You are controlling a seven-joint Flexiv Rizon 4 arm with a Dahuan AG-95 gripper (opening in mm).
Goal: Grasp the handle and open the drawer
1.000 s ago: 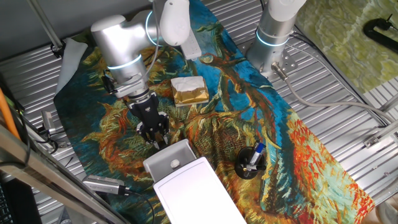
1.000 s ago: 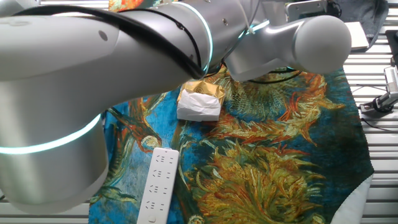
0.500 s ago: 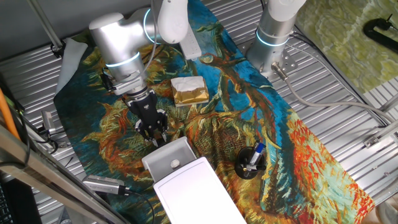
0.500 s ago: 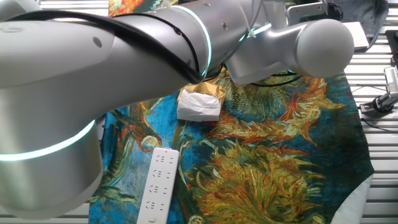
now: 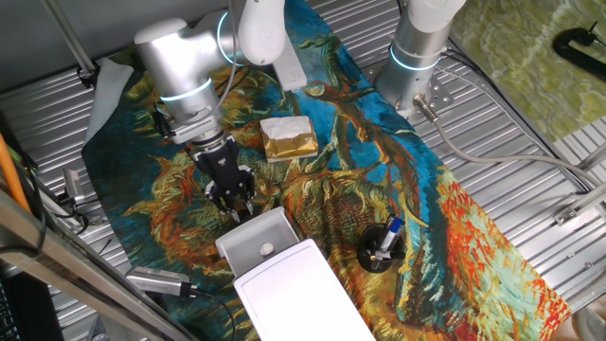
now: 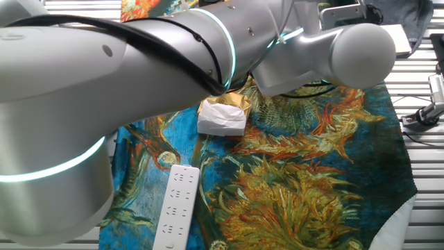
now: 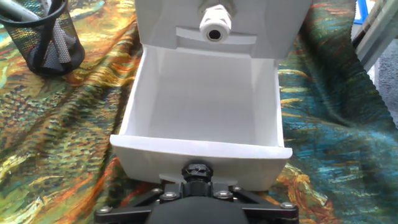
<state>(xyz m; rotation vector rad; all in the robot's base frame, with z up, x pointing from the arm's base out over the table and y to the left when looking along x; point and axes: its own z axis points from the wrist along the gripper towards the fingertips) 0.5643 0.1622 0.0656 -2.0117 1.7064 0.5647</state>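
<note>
In the hand view the white drawer (image 7: 199,152) stands pulled out of the white box (image 7: 174,15), and its bare inside shows. Its front panel presses against my black gripper (image 7: 196,180) at the bottom edge. The handle shows on the front of that panel, between my fingers, which do not show. A second round white knob (image 7: 214,25) sits on the box's upper panel. From one fixed view my gripper (image 5: 233,204) points down at the near end of the drawer (image 5: 248,230), ahead of the box (image 5: 294,284). In the other fixed view the arm blocks the box.
A black mesh pen holder (image 5: 382,248) stands right of the box, at the upper left (image 7: 46,37) in the hand view. A gold-and-white block (image 5: 287,138) lies behind my arm. A white power strip rests on the painted cloth. A second arm's base (image 5: 417,47) stands at the back.
My gripper has drawn back slightly up and to the left, and the drawer's front has come with it a little way out of the box.
</note>
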